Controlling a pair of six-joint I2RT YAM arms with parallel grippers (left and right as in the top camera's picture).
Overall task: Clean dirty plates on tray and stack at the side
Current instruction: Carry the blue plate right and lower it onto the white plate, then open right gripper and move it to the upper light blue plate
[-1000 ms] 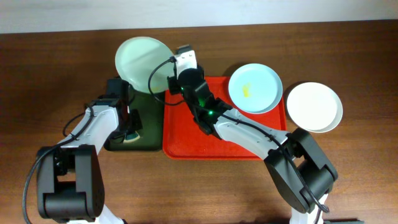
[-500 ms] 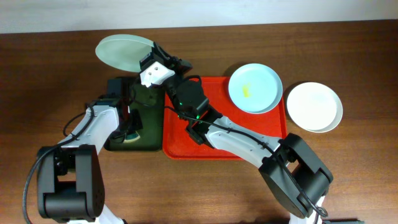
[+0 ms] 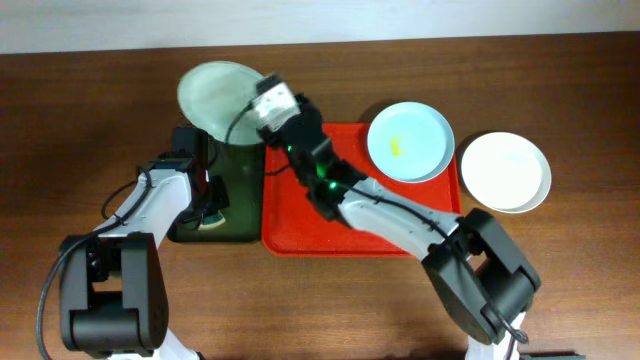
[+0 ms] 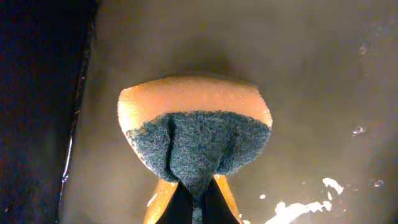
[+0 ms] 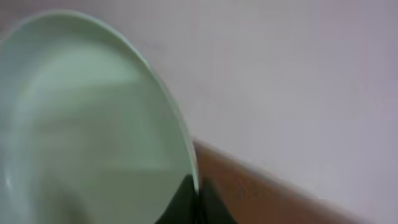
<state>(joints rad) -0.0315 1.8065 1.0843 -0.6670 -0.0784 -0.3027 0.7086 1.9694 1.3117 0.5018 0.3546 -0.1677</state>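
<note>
Overhead is showing three plates [image 3: 410,142], right gripper [image 3: 258,100] pinching the mint plate [image 3: 212,90]; left wrist close-up is revealing left gripper [image 4: 196,208] squeezing one sponge [image 4: 196,134].

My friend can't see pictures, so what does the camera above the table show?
The right gripper holds a mint green plate by its rim near the dark green tray, where the left gripper pinches a sponge. A pale blue plate with a yellow smear sits on the red tray; a white plate lies beside it.
</note>
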